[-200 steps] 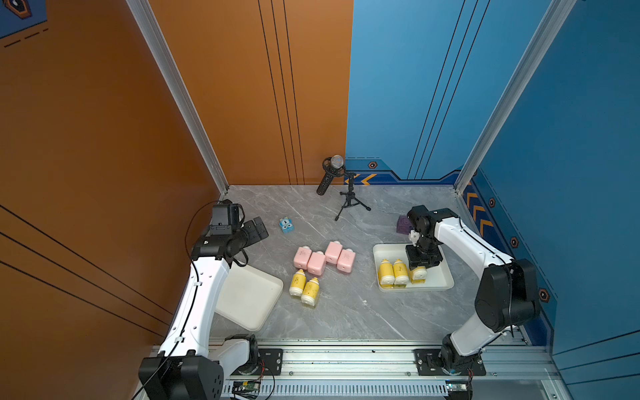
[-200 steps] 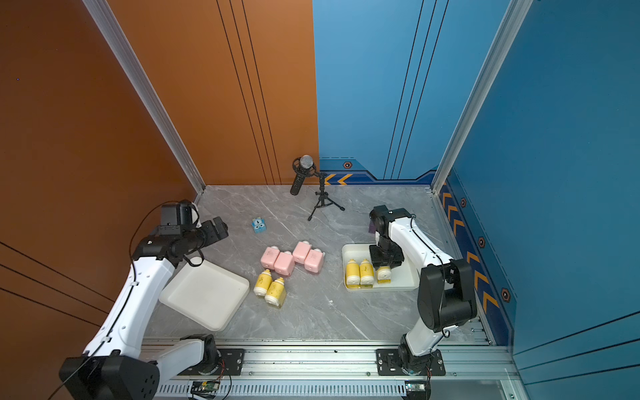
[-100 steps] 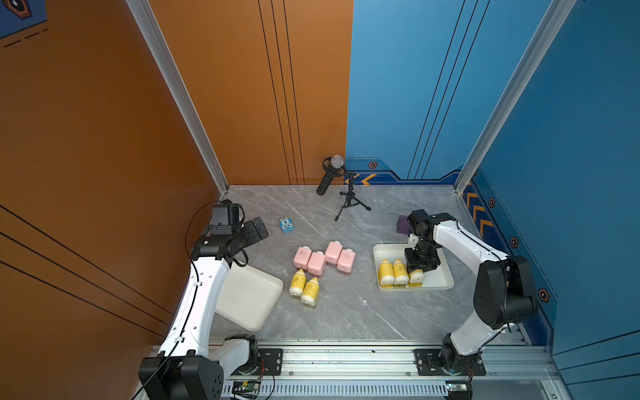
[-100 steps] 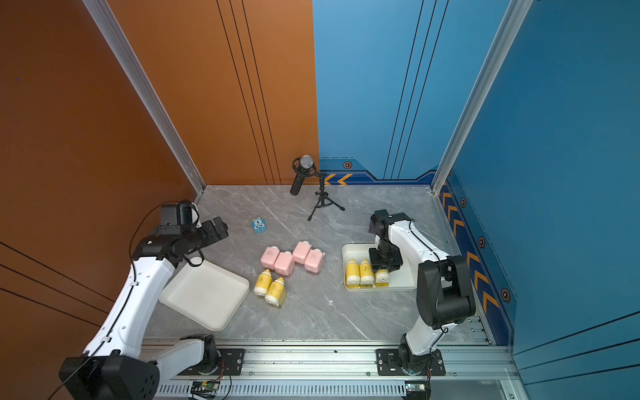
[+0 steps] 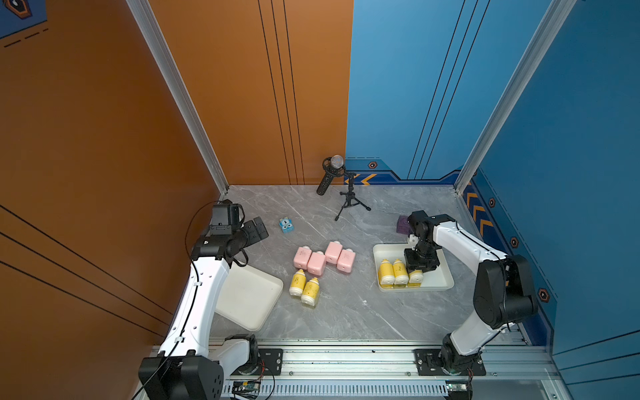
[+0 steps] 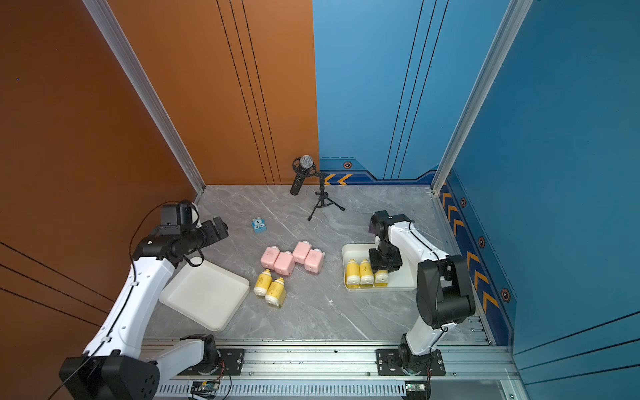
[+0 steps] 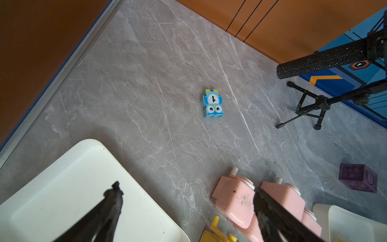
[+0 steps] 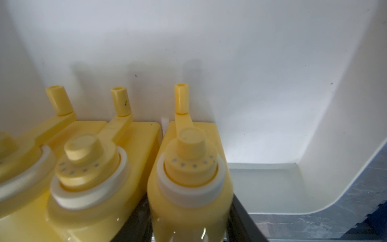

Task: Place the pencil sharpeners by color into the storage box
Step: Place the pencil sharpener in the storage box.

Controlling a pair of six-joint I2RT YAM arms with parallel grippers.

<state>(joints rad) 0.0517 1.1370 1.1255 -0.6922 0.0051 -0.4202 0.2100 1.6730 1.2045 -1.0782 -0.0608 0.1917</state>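
My right gripper (image 8: 189, 226) is shut on a yellow pencil sharpener (image 8: 188, 178), low inside the white storage box (image 5: 440, 282) on the right. It stands upright against two other yellow ones (image 5: 385, 273) (image 5: 400, 272). Two more yellow sharpeners (image 5: 297, 283) (image 5: 310, 292) lie on the table in the middle. Just behind them sit several pink sharpeners (image 5: 317, 263). A second white storage box (image 5: 247, 298) at the left holds nothing. My left gripper (image 5: 258, 228) hangs open above the table behind that box, with nothing between its fingers (image 7: 115, 197).
A small blue cube with cartoon eyes (image 5: 286, 225) lies at the back left. A dark purple cube (image 5: 402, 224) sits behind the right box, partly hidden by my right arm. A microphone on a tripod (image 5: 349, 199) stands at the back wall.
My right gripper has sunk a little into the right box with the yellow sharpener, bringing it beside the other two. The left arm has not moved.
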